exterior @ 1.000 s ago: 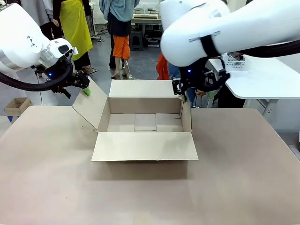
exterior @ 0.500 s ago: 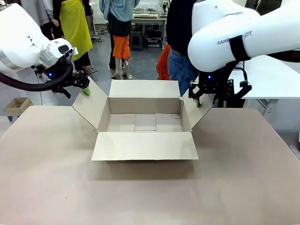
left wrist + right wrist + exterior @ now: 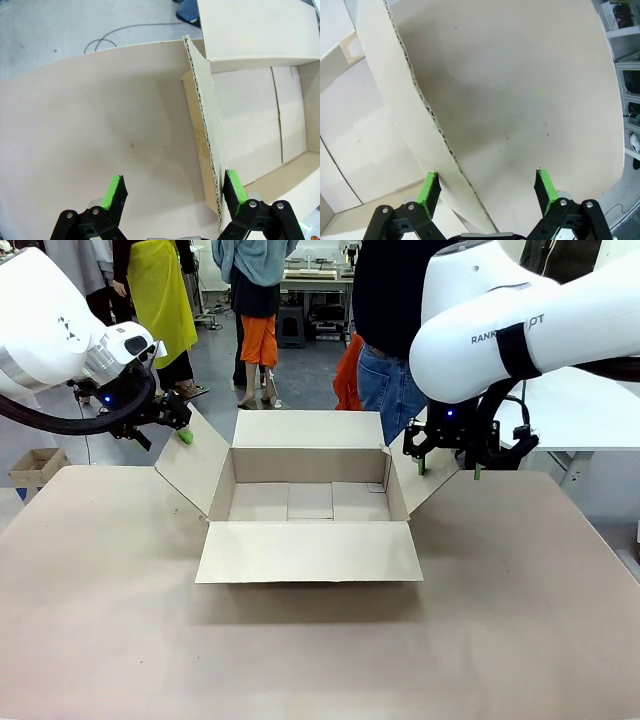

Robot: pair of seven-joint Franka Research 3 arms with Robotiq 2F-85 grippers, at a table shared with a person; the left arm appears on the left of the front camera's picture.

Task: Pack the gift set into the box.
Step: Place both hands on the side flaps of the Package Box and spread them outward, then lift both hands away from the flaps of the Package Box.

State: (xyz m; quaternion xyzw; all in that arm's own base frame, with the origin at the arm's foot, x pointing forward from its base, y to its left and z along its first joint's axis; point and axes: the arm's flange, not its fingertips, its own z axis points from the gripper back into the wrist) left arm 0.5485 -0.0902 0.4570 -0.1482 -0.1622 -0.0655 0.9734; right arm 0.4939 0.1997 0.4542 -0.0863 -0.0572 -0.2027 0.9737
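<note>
Ok, seeing desk (image 3: 100,640) with box (image 3: 310,502) sitting mid-surface, four flaps folded out, inside bare, so judging gift set not packed yet. Reading left flap (image 3: 195,472) and right flap (image 3: 425,475) as angled outward, each edge sitting between the spread fingers of left end effector (image 3: 172,192) and right end effector (image 3: 487,187), both open, neither clamping. Best to hold both side flaps splayed wide and steady, without creasing board, keeping the opening clear for a straight drop-in.
</note>
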